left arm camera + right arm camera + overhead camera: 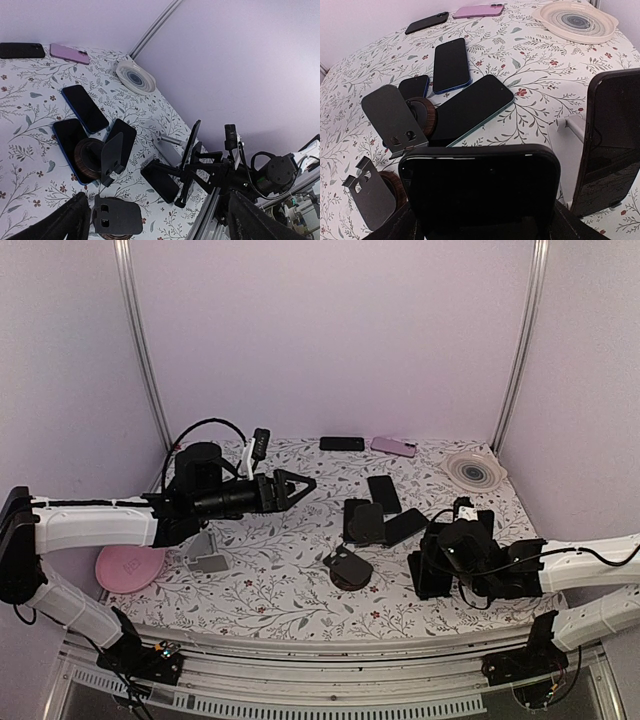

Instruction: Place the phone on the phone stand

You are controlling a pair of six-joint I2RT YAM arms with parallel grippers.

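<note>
right wrist view: right gripper [482,227] seemingly clamps black phone [480,185].

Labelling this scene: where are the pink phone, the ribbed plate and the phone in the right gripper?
pink phone [477,11], right wrist view, middle of its back.
ribbed plate [576,21], right wrist view, its ringed centre.
held phone [480,185], right wrist view, middle of dark face.
</note>
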